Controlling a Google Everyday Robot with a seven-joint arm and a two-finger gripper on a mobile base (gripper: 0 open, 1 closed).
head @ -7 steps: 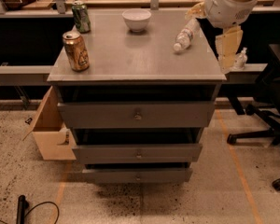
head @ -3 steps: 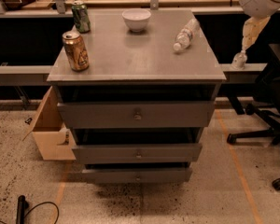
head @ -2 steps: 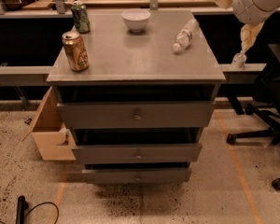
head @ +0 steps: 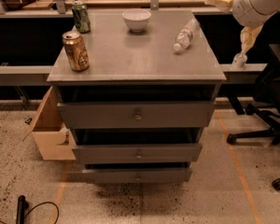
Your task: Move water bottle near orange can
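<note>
Two cans, a bowl and a water bottle sit on the grey top of a three-drawer cabinet. The water bottle lies on its side near the right edge, towards the back right corner, with its white cap pointing to the front; the print on its pale label cannot be read. The orange can stands upright near the front left corner, well apart from the bottle. It shows a pale triangular logo, but no lettering can be made out. A green can stands at the back left corner, and a white bowl rests by the middle of the back edge. The robot's gripper hangs from its white arm beyond the cabinet's right edge, clear of the top and touching nothing on it; it is spread wide open. An office chair stands on the speckled floor to the right.
</note>
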